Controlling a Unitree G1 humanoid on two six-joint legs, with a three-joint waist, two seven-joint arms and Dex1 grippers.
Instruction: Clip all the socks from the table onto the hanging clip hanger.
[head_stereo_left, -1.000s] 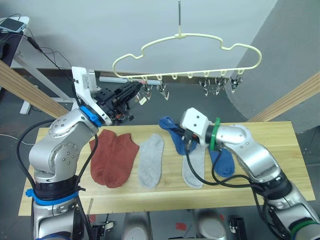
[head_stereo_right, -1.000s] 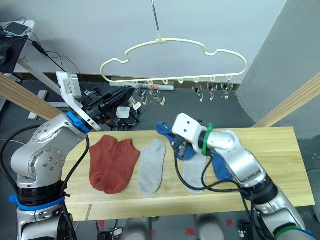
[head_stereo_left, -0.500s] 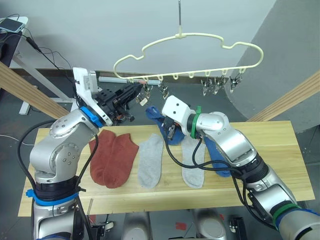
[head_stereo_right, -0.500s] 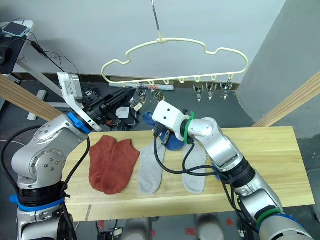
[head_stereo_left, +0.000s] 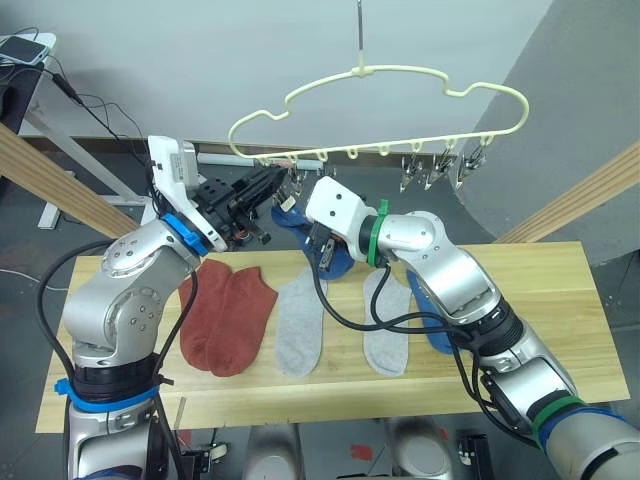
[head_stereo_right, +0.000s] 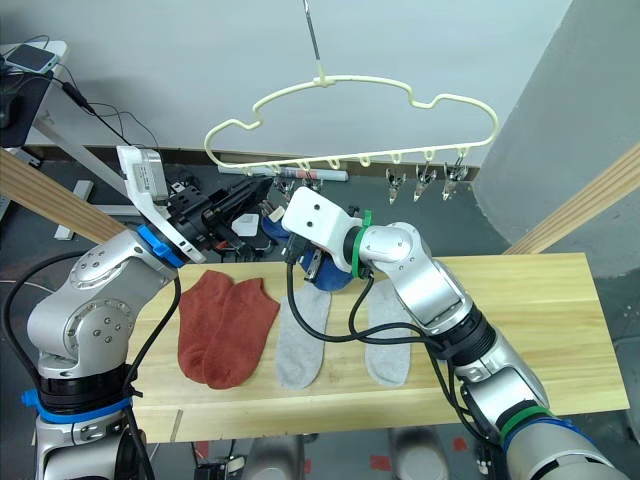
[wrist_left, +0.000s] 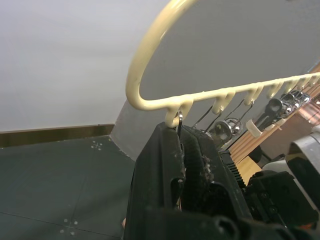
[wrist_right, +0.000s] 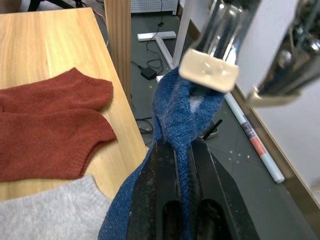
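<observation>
The cream clip hanger (head_stereo_left: 380, 75) hangs above the table (head_stereo_left: 560, 300). My left gripper (head_stereo_left: 276, 181) is shut on the leftmost silver clip (wrist_left: 178, 120) under the hanger's left end. My right gripper (wrist_right: 182, 150) is shut on a blue sock (wrist_right: 182, 110), holding it up so that its tip sits just below a clip's cream pad (wrist_right: 208, 70), close to my left gripper. Two rust-red socks (head_stereo_left: 228, 315) and two light grey socks (head_stereo_left: 302, 322) (head_stereo_left: 385, 320) lie flat on the table. Another blue sock (head_stereo_left: 434, 325) lies partly behind my right arm.
Several free clips (head_stereo_left: 440, 165) hang at the hanger's right end. Slanting wooden poles (head_stereo_left: 50, 170) (head_stereo_left: 590, 195) flank the table. A phone (head_stereo_left: 25, 47) rests on a stand at the far left, with cables below it. A long white tube lies on the floor beyond the table.
My right gripper has carried the blue sock up and to the left, from over the table's middle to the leftmost clip. My left gripper has stayed on that clip.
</observation>
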